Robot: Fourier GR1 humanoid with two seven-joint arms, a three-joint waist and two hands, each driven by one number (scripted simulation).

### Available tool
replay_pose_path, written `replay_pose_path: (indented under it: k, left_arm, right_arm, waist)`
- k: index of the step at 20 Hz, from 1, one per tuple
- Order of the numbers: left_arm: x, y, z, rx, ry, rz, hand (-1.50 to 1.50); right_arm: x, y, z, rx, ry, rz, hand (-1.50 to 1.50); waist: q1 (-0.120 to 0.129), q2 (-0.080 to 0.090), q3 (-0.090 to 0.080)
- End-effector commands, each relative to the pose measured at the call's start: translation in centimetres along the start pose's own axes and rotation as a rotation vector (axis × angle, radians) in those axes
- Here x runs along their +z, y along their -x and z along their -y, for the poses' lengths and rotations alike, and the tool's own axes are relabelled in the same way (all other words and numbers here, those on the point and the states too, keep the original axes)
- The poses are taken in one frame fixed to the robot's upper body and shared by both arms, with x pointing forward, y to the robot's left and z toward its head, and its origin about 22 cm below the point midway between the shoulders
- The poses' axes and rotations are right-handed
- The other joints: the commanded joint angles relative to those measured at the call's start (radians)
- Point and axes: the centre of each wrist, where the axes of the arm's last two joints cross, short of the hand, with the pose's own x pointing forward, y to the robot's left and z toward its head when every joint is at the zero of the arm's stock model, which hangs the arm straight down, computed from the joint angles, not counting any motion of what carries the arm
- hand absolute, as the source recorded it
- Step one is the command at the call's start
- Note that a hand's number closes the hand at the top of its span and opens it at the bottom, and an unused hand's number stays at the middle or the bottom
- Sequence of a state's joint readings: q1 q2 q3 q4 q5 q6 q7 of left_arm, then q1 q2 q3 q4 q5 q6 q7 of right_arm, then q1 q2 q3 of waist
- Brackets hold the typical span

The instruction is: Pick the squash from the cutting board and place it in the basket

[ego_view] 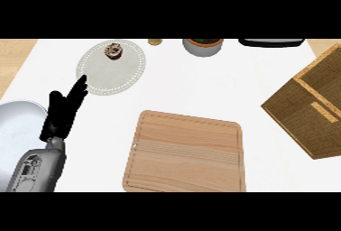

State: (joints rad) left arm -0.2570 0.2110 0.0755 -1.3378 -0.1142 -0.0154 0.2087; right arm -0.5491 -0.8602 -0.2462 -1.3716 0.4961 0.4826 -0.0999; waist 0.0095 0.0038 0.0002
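Head view: white tabletop (200, 90) seen steeply from above. Wooden cutting board (184, 152) lies at lower centre, long side running toward the lower edge, a groove tracing its rim; its upper surface is bare. Squash — not visible anywhere in this view, neither on the board nor in the visible part of the basket; its location cannot be told.

Woven basket (318, 101) sits at the right edge, turned at an angle, partly cut off by the border. Its near wall and part of the interior show; the rest is out of view.

Left hand (63, 110) comes in from the lower left on a grey forearm (36, 169). Fingers are straight and extended, pointing up and to the right, holding nothing. The fingertip reaches the lower left rim of a pale round plate (112, 66) — contact or overlap cannot be separated from this angle. A small brown item (112, 51) rests near the plate's far side.

Right hand shows nowhere in the view.

Along the far edge: a grey pot with a brown inside (203, 46), a small tan object (155, 42) beside it, a dark flat item (272, 42) further right. A pale rounded grey shape (16, 126) occupies the left edge.
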Motion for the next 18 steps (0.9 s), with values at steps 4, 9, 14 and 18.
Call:
replay_pose_path:
  k: [4, 9, 14, 18]
  left_arm:
    - [-0.2, 0.0, 0.8, -0.010, 0.008, -0.007, 0.00]
    - [1.2, 0.0, 0.2, 0.000, 0.009, -0.010, 0.00]
    - [0.2, 1.1, 0.4, -0.005, -0.003, -0.016, 0.00]
    - [0.8, -0.8, -0.9, -0.004, 0.010, 0.000, 0.00]
  right_arm:
    - [-0.9, 4.2, -3.9, -0.019, -0.055, -0.010, 1.50]
    - [-0.9, 6.1, -8.3, -0.219, -0.129, -0.123, -1.50]
    - [-2.5, 5.7, -8.5, -0.309, -0.081, -0.064, -1.50]
    - [-3.0, 7.2, -8.2, -0.394, 0.045, -0.053, -1.50]
  waist:
    - [-0.002, -0.001, 0.000]
    - [0.003, -0.003, 0.000]
    - [-0.005, -0.001, 0.000]
    - [0.006, 0.001, 0.001]
